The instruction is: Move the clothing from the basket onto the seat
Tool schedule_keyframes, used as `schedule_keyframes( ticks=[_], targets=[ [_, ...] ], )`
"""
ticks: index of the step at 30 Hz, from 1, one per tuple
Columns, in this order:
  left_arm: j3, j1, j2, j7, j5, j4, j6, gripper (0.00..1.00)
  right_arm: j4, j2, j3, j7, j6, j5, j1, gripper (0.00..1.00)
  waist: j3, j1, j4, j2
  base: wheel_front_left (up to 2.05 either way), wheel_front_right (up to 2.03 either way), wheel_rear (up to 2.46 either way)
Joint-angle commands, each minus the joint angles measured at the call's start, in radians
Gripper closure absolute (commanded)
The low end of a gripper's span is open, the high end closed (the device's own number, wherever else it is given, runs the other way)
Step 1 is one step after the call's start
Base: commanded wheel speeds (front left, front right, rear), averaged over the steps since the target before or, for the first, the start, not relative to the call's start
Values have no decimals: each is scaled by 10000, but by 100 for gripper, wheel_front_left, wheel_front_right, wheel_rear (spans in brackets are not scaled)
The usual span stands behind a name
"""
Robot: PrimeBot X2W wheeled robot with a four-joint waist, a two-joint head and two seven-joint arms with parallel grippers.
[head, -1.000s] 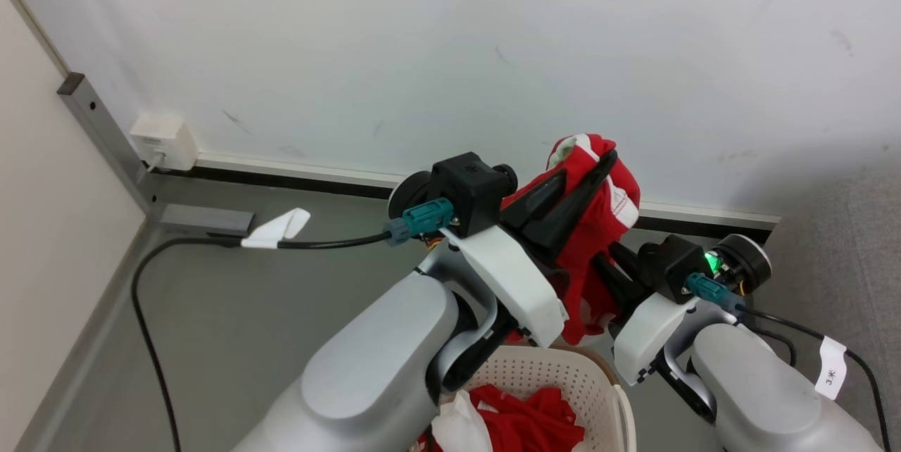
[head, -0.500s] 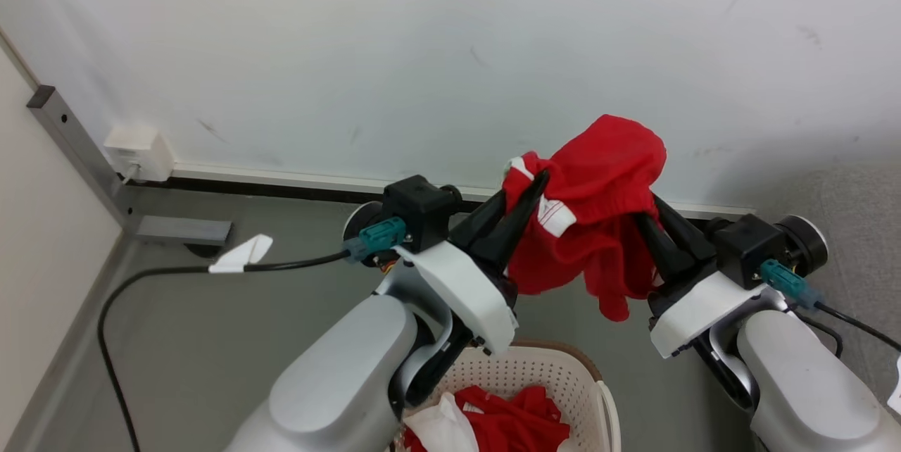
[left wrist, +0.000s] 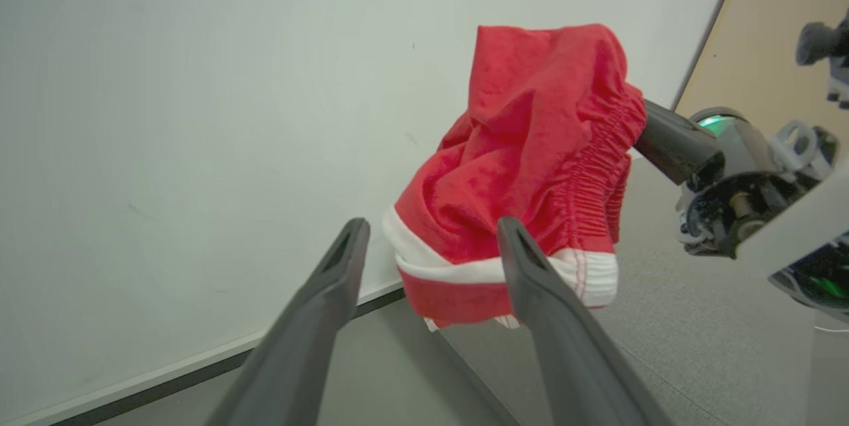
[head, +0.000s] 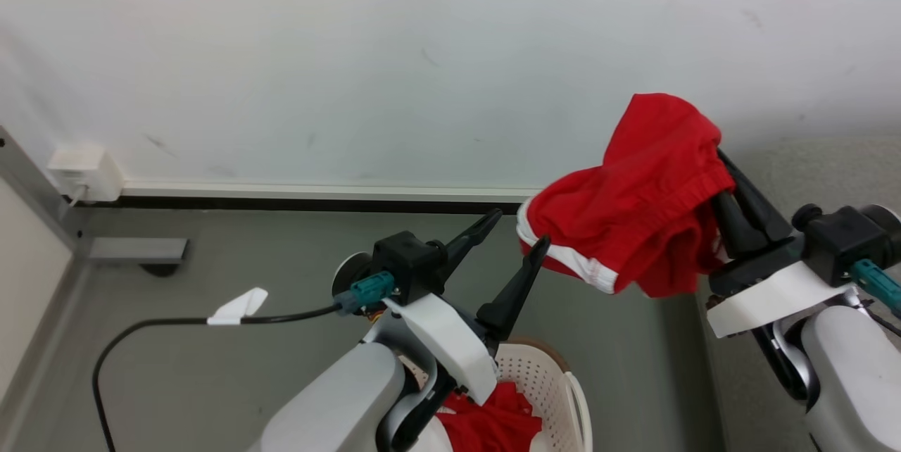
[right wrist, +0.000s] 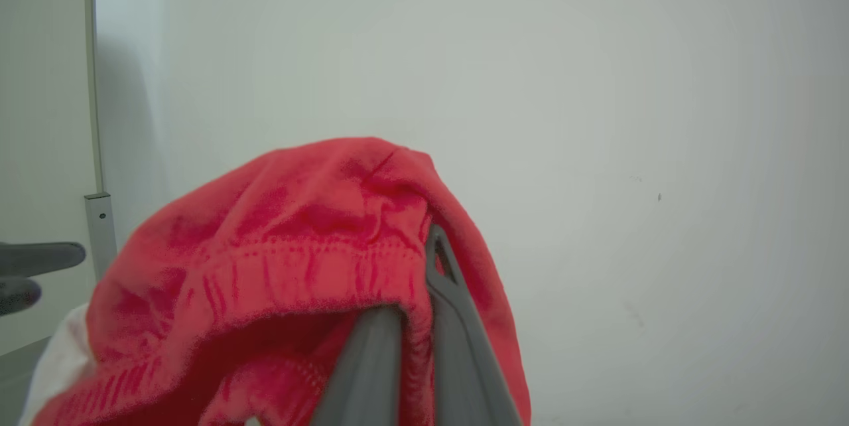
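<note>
Head view: your right tool (head: 735, 205) clamps the clothing (head: 633, 205), the seat (head: 845, 170) lying to that tool's right. Left wrist view: your left tool (left wrist: 432, 227) gapes empty, clothing just ahead. Right wrist view: clothing drapes shut fingers (right wrist: 457, 320).

Head camera looks down; wrist cameras share clothing (head: 633, 212).

A: What can't you make out?
B: The right claw (head: 725, 177) — its tips are buried in the red shorts (head: 633, 205) it grips. Below the left claw (head: 519, 227), the basket (head: 556, 396) is cut by the bottom edge, and the clothing (head: 500, 422) in it sits half behind the forearm (head: 338, 403).
A: And the seat (head: 830, 170)?
B: Beyond the right claw, just a grey strip — the edge cuts it off
</note>
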Motion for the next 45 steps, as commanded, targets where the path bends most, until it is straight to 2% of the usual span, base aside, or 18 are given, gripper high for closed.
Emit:
schedule_keyframes(
  ticks=[1, 8, 14, 23, 31, 38, 45],
  targets=[
    [-16, 117, 91, -79, 57, 6, -24, 0, -64, -75, -72, -1, -21, -55, 145, 100, 9, 0, -116, 0, 0, 0, 0],
    [-36, 165, 305, -530, 474, -45, 90, 0, -801, -477, -700, -1, -21, -20, 446, 100, 117, 0, -848, 0, 0, 0, 0],
    [-219, 9, 470, -713, 913, -28, 27, 0, -1479, -684, -1101, -2, -23, -31, 859, 100, 247, 0, -1763, 0, 0, 0, 0],
    [-257, -230, 513, -813, 1284, 310, -55, 0, -2188, -455, -1639, -1, -22, 434, 1493, 100, 575, 0, -3353, 0, 0, 0, 0],
    [-284, -427, 522, -858, 1557, 694, -169, 0, -2774, -310, -2274, -1, -22, 274, 1980, 100, 927, 0, -4576, 0, 0, 0, 0],
    [-337, -536, 370, -863, 1741, 942, -328, 0, -3308, -79, -2990, -1, -22, 203, 2589, 100, 1210, 0, -5136, 0, 0, 0, 0],
    [-348, -642, 203, -867, 1885, 1057, -466, 0, -3528, -111, -3598, 0, -22, 213, 2672, 100, 1529, 0, -5206, 0, 0, 0, 0]
  ],
)
